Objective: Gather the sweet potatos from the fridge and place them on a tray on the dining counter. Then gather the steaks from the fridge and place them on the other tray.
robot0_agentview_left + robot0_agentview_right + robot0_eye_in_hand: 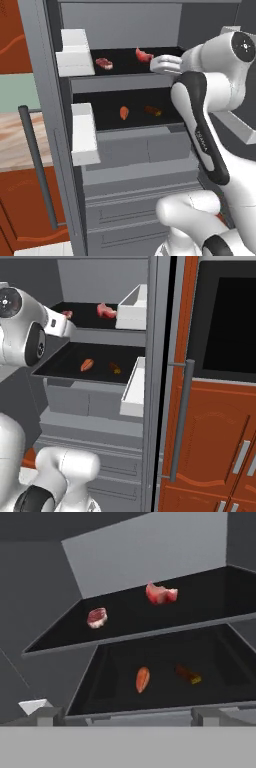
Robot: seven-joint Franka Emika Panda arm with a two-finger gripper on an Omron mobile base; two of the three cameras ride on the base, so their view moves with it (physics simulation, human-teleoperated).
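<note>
The fridge [125,165] stands with both doors open. On its lower shelf lie an orange sweet potato [142,679] [124,113] [87,364] and, to its right, a darker brown-orange lump [188,674] [153,110] [114,368]. Two steaks rest on the upper shelf, one at the left [97,617] [104,63] and one at the right [161,593] [144,55] [106,311]. My gripper [127,716] hovers in front of the shelves at upper-shelf height, open and holding nothing, well short of the food. Both trays are out of view.
White door bins [75,55] [132,388] jut from the open doors on either side of the shelves. The left door's bar handle [37,165] and the right door's handle [182,421] flank me. Grey drawers [135,200] sit below. Red-brown cabinets and a dark oven [225,316] lie right.
</note>
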